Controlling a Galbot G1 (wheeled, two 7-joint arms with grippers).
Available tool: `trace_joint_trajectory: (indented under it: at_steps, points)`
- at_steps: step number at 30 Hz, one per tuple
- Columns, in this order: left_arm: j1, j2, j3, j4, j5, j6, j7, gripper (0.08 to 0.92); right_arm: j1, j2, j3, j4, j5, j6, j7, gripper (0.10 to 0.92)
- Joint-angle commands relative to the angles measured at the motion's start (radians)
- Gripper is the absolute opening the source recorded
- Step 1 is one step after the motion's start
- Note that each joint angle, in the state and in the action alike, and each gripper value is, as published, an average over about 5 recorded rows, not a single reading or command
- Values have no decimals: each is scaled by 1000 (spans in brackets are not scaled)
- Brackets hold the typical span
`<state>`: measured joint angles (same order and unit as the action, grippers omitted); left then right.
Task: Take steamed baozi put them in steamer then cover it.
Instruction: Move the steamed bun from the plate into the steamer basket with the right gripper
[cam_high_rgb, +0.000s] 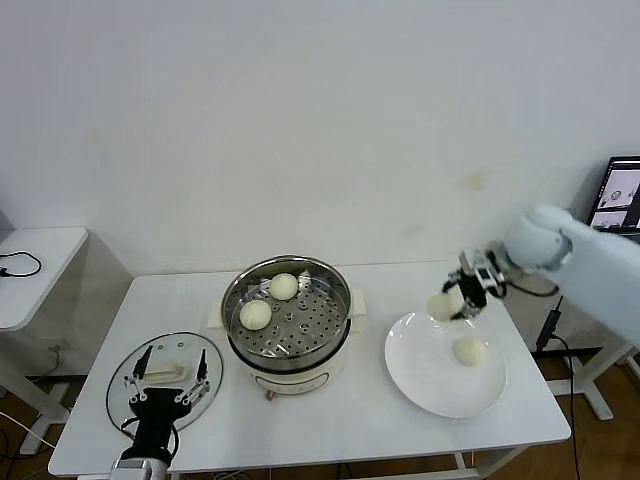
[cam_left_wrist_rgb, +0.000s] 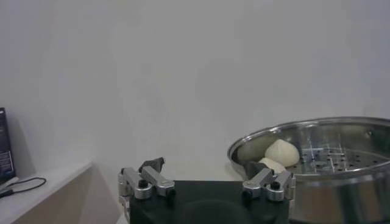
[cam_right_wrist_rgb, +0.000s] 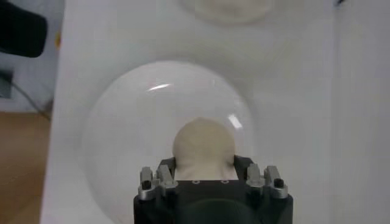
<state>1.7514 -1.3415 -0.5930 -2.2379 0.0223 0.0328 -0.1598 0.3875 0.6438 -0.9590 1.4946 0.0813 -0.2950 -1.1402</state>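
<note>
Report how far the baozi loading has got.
Done: two baozi sit on the tray of the steamer. In hand: the right claw grips a third baozi above the white plate, where a fourth waits. Left: load both, then fit the cover, which lies on the table under the open left claw.

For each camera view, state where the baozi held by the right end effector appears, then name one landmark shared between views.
Head view: held baozi at right, above the white plate's far rim.
Left wrist view: not in it.
Right wrist view: held baozi low centre, over the plate.
Shared landmark: the white plate, in the head and right wrist views.
</note>
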Motion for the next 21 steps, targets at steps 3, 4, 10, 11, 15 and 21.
trace_joint_trajectory:
  at_steps: [3,4,10,11,15,21]
  points:
    - [7,-3,-13,3,1,-1,-4,823,278,251,-167,-20,117,-1,19,602]
    - [9,-4,-16,3,2,-2,-4,823,277,275,-171,-20,122,-1,25,602]
    - [23,-13,-36,-5,6,-2,-4,823,240,428,-184,-25,137,23,66,602]
    - [25,-15,-39,-8,6,-3,-4,823,233,452,-186,-29,136,33,72,602]
    - [31,-24,-50,-17,8,-3,-2,823,203,542,-204,-57,122,101,99,602]
    - [39,-35,-65,-27,6,-5,0,823,159,622,-254,-78,25,240,127,602]
